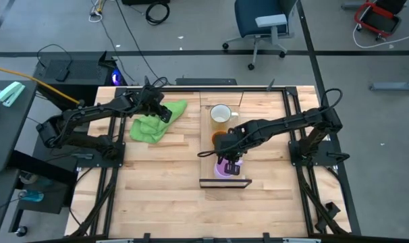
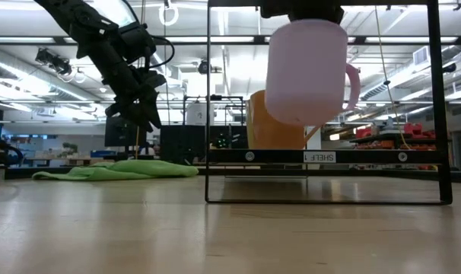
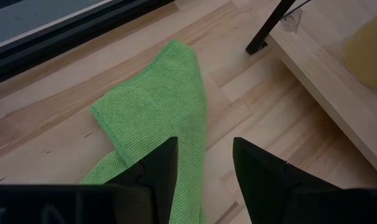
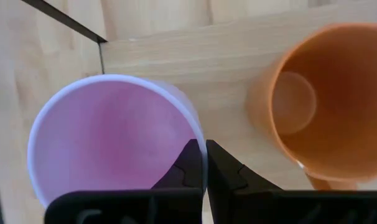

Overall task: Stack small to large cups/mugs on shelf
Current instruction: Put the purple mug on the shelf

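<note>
The light purple mug [image 1: 224, 169] hangs above the near end of the light-wood shelf [image 1: 239, 101], held by my right gripper [image 1: 229, 156], which is shut on its rim. In the low view the purple mug [image 2: 303, 68] is clear of the shelf board [image 2: 322, 157]. The orange mug [image 1: 219, 139] stands upright on its base on the shelf just behind it. The white mug [image 1: 221, 115] stands farther back on the shelf. My left gripper [image 3: 204, 168] is open and empty, above the green cloth [image 3: 157, 106]. My right gripper pinches the purple mug's rim [image 4: 198, 134], one finger inside the mug and one outside. The fingers come from above, pointing down. The mug hangs below them, mouth up and slightly tilted, lifted clear of the shelf, its handle [image 2: 354, 84] sticking out sideways.
The shelf's thin black metal frame [image 2: 208, 99] rises around its near end, around the hanging mug. The green cloth [image 1: 154, 121] lies crumpled on the table left of the shelf. Bare tabletop lies in front of the shelf and to its right.
</note>
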### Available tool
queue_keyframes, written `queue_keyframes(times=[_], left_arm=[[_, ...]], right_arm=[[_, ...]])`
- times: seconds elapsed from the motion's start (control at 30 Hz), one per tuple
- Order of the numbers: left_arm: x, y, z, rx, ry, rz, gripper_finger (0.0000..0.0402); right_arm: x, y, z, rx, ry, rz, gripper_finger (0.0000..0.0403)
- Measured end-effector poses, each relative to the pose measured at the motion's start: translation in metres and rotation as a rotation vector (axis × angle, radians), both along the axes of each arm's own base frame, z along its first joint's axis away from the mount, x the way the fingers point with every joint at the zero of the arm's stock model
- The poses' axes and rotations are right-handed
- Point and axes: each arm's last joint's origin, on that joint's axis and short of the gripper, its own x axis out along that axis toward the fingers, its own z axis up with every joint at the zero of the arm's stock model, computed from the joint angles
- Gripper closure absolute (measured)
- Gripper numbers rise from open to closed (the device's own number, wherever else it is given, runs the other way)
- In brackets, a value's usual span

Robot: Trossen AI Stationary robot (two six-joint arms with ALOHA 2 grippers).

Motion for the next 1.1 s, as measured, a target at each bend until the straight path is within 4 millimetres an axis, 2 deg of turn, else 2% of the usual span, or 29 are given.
queue_keyframes(times=[0.2, 0.5, 0.77, 1.1], left_arm=[[0.0, 0.0, 0.0, 0.004, -0.004, 0.001, 0.0239], [0.001, 0.001, 0.001, 0.015, -0.017, 0.002, 0.0239], [0.001, 0.001, 0.002, 0.016, -0.018, 0.002, 0.0239], [0.002, 0.001, 0.002, 0.02, -0.023, 0.002, 0.0239]], right_arm=[[0.0, 0.0, -0.009, -0.02, -0.004, 0.003, 0.0398], [0.002, -0.001, -0.01, -0.038, -0.016, -0.003, 0.0398], [0.008, 0.001, -0.024, -0.042, 0.035, 0.009, 0.0398], [0.007, 0.0, -0.025, -0.046, 0.05, 0.013, 0.0398]])
